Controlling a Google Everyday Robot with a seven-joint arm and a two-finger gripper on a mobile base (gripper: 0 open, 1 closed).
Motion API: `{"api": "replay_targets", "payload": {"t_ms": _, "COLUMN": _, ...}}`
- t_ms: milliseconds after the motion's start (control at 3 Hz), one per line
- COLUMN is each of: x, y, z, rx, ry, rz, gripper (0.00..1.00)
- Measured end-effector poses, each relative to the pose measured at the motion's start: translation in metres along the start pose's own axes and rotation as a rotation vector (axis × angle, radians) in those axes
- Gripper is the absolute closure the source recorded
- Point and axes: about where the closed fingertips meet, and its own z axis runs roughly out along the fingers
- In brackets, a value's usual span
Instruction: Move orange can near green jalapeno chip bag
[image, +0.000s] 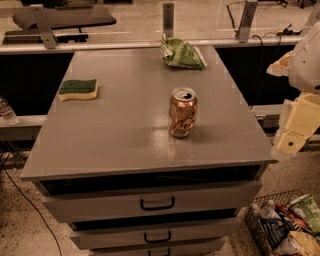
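Observation:
The orange can (182, 113) stands upright on the grey table top (125, 125), right of its middle, silver top and pull tab up. The green jalapeno chip bag (181, 53) lies crumpled at the far edge of the table, straight behind the can and well apart from it. My gripper (295, 132) shows as pale yellow parts at the right edge of the view, off the table's right side and level with the can, holding nothing I can see.
A green-and-yellow sponge (78, 90) lies at the table's left. Drawers (157, 203) are below the top. A wire basket of packets (285, 227) sits on the floor at lower right. A metal rail with posts (168, 20) runs behind the table.

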Motion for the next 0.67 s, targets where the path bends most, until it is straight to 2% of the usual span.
{"api": "replay_targets", "payload": {"t_ms": 333, "x": -0.005, "y": -0.001, "z": 0.023, "rx": -0.024, "ry": -0.089, "rz": 0.008, "gripper": 0.0}}
{"api": "replay_targets", "payload": {"t_ms": 667, "x": -0.028, "y": -0.011, "z": 0.054, "rx": -0.056, "ry": -0.257, "rz": 0.015, "gripper": 0.0}}
